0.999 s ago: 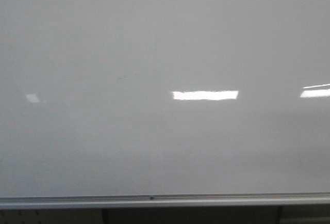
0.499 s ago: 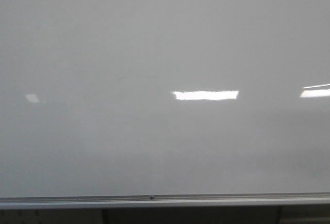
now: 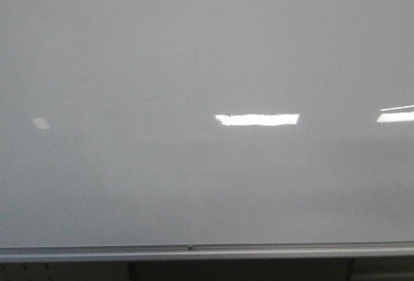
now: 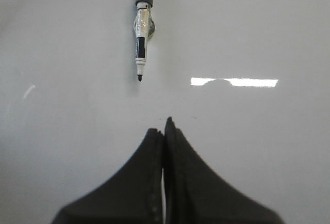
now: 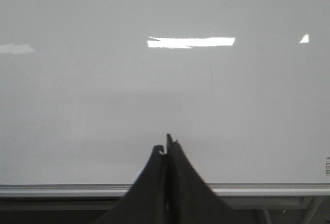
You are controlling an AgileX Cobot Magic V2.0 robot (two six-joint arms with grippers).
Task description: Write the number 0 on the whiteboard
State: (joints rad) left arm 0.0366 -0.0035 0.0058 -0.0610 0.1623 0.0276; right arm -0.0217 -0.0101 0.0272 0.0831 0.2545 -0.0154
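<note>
The whiteboard (image 3: pixel 194 48) fills the front view, pale grey and glossy, with its silver rail (image 3: pixel 207 251) along the bottom. No number 0 shows on it in any view. In the left wrist view a black-and-white marker (image 4: pixel 142 28) sits on the board, uncapped tip pointing toward my left gripper (image 4: pixel 165 128), which is shut and empty, a short way from the tip. My right gripper (image 5: pixel 166 146) is shut and empty, held in front of the board (image 5: pixel 165 105) just above its rail (image 5: pixel 62 189). Neither gripper appears in the front view.
Bright rectangular light reflections (image 3: pixel 257 120) lie on the board, another at the right edge (image 3: pixel 396 116). A faint small smudge (image 3: pixel 154 97) marks the surface. Dark frame parts (image 3: pixel 239 271) show under the rail. A small label (image 5: pixel 327 167) sits at the board's corner.
</note>
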